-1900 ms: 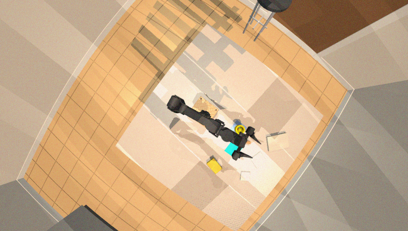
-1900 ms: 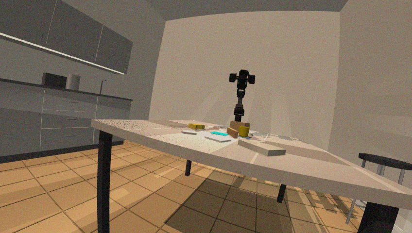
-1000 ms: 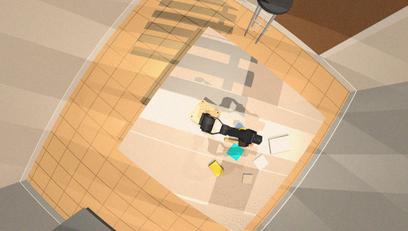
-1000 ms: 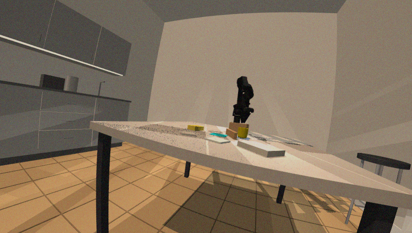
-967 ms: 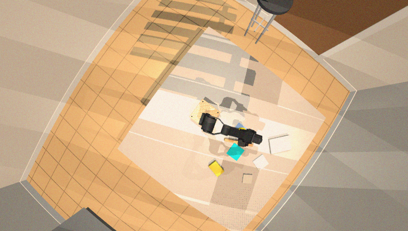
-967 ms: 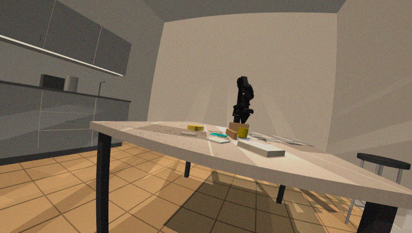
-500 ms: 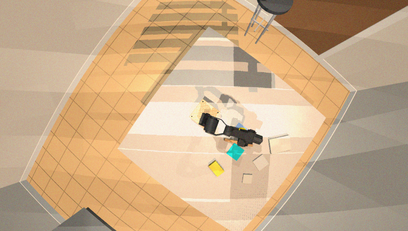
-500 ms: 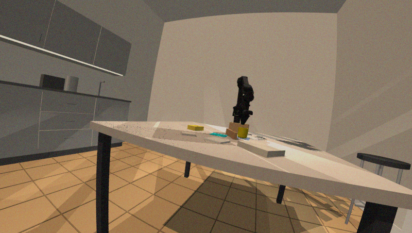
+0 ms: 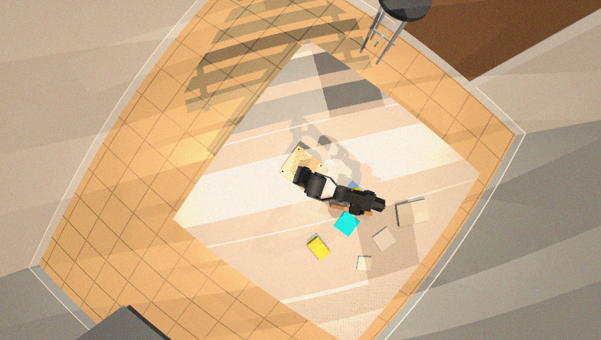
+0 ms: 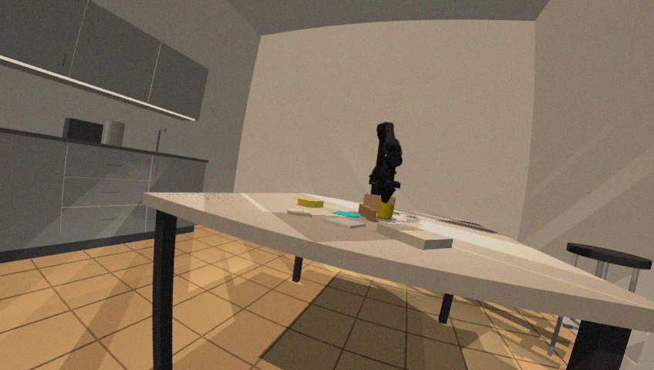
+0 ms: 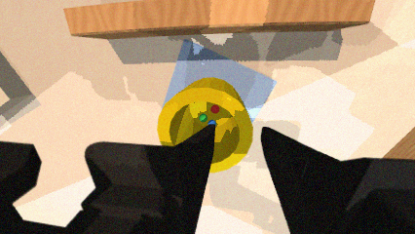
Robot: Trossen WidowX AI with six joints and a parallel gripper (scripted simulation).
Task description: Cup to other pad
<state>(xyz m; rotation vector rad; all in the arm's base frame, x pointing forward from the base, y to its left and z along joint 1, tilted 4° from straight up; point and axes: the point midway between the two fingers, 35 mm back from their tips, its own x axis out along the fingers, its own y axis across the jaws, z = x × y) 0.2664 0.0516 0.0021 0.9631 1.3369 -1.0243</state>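
Top view, table: big pale slab on orange tiled floor, with everything else sitting on it.
Arm: black, bent over the middle of the table from a small wooden base plate, reaching toward the pads.
Gripper: pointing down right above the cup. The two black fingers are partly spread with a clear gap between them and nothing pinched. In the wrist view the left fingertip overlaps the cup's rim, while the right one sits off to the side of it.
Beige slab: lies flat just past the gripper, with two smaller beige tiles nearby.
Wooden block: brown, runs across the top of the wrist view, close to the blue pad but apart from the cup.
Cyan pad: bright square, bare, just beside the arm's wrist.
Blue pad: pale blue square lying under the cup.
Yellow block: sits well apart from the cup.
Cup: yellow, upright, standing on the blue pad.
Marbles: a red and a green one inside the cup, plus a blue one half hidden behind the fingertip.
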